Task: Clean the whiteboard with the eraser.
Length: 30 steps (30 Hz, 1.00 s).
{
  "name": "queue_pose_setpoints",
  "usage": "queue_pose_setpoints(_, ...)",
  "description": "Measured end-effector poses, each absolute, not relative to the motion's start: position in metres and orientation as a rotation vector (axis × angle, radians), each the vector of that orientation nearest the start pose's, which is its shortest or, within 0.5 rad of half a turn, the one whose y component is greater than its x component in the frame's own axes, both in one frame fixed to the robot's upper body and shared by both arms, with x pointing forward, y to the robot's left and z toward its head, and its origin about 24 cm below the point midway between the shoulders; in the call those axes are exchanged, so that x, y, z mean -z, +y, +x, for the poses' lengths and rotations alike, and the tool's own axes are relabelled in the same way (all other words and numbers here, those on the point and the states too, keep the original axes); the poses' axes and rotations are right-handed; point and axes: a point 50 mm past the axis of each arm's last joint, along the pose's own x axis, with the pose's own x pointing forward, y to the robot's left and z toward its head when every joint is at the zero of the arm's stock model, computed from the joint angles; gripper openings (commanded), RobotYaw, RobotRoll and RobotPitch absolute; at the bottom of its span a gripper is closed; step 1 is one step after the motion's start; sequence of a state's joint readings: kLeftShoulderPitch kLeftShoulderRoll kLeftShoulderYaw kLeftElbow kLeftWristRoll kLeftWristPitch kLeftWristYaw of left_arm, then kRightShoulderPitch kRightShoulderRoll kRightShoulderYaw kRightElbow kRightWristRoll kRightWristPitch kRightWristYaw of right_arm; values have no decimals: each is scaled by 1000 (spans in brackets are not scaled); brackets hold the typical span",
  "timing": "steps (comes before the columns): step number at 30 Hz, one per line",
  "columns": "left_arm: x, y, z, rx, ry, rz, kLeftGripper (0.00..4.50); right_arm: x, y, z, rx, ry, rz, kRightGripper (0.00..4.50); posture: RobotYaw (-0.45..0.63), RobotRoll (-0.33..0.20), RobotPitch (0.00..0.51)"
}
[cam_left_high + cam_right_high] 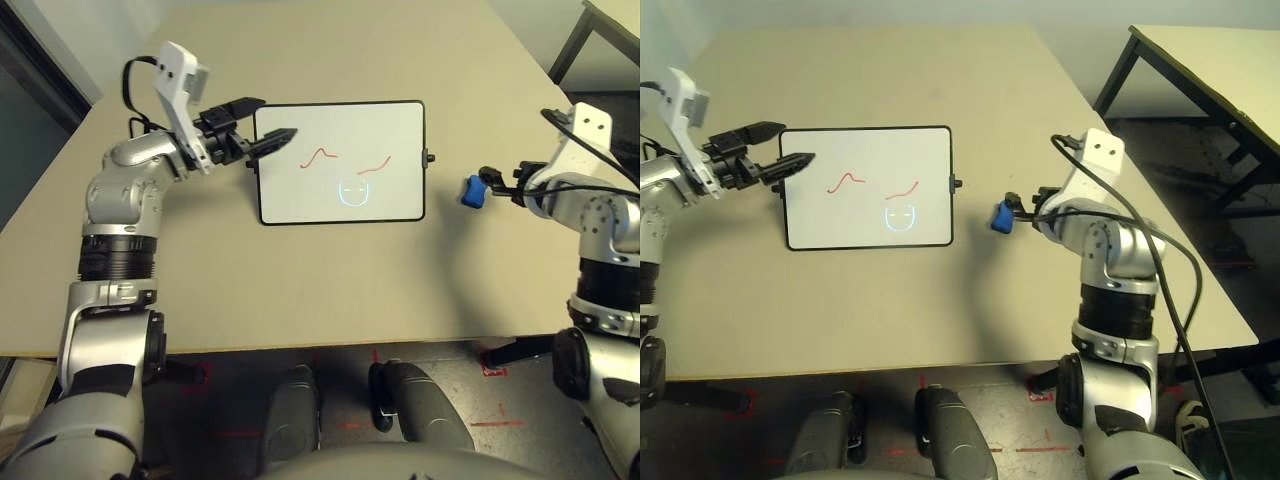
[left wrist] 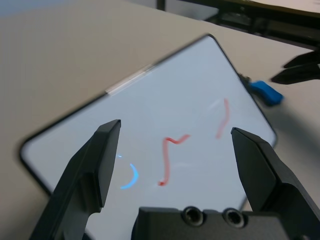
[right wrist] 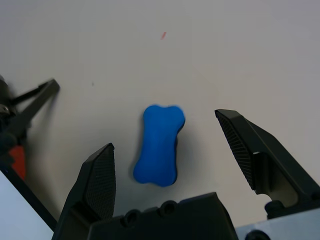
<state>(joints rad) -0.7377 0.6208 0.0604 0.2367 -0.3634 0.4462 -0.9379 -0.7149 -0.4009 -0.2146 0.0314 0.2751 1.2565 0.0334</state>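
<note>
Hovering with jaws spread wide, right gripper [image 3: 167, 155] over the blue bone-shaped eraser [image 3: 159, 145], nothing clamped. Lying flat on the beige table [image 1: 330, 290] between those fingers, the eraser, untouched. Sitting just beyond it toward the left arm, the whiteboard [image 1: 340, 160], carrying two red squiggles [image 1: 345, 160] and a small blue doodle [image 1: 354, 192]. Reaching over the board's left short edge, left gripper [image 1: 272, 125], jaws likewise apart, gripping nothing.

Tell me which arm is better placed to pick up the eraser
Right. The right gripper hangs just over the eraser, fingers open either side of it. The left gripper is open over the whiteboard's left edge.
</note>
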Motion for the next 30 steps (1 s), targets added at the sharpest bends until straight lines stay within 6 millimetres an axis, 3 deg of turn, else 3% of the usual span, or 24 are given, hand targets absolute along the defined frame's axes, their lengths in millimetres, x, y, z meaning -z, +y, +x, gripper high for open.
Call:
queue_pose_setpoints(6, -205, 199, 335, 912, 45, 220, 4500, -153, -219, 339, 50, 574, 2, 4459, -74, 0, 91)
queue_pose_setpoints(13, -209, 185, 326, 972, 60, 247, 4500, -143, -213, 345, 41, 593, -1, 4459, -60, 0, 96)
queue_pose_setpoints(23, -207, 181, 321, 979, 67, 235, 4500, -141, -213, 355, 52, 578, -5, 4459, -40, 0, 105)
queue_pose_setpoints(30, -208, 179, 318, 980, 66, 231, 4500, -133, -209, 356, 50, 598, 9, 2246, -37, 0, 112)
